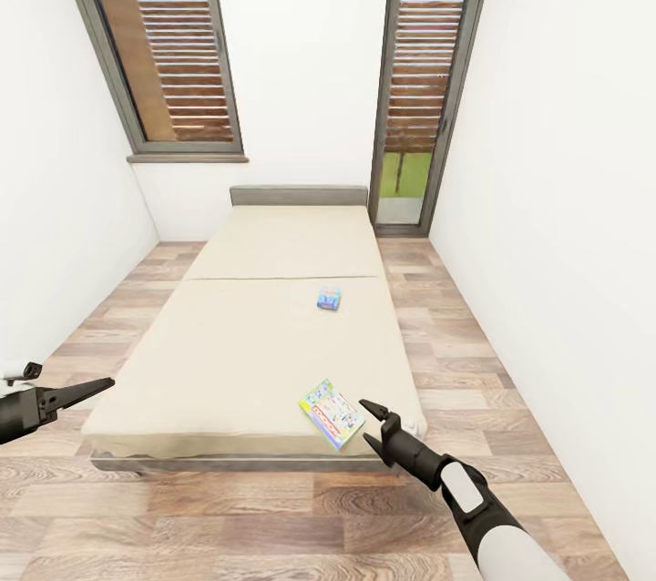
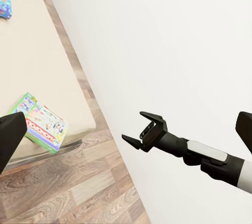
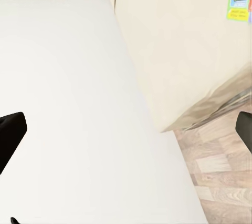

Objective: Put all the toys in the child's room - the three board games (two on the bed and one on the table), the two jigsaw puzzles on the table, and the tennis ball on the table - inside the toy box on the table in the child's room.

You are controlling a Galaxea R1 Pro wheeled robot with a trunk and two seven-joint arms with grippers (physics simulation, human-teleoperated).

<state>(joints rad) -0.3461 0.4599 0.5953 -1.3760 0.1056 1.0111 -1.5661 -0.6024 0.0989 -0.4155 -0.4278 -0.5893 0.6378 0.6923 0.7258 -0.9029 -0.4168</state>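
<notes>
Two board games (image 1: 331,413) (image 1: 329,297) on bed (image 1: 228,353); right hand (image 2: 142,132) spread wide, empty (left hand (image 1: 87,390) unclear).

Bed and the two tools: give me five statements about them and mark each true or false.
1. Two board games lie on the bed. True: a larger board game near the foot corner and a smaller board game nearer the middle.
2. The right tool is shut on the larger game. False: it is open and holds nothing, close beside that game.
3. The left tool is open. True: it holds nothing, off the bed's foot corner on the robot's left.
4. The larger game hangs half off the mattress. False: it lies flat on it, near the edge.
5. The smaller game sits against the headboard. False: it is well short of it.
</notes>
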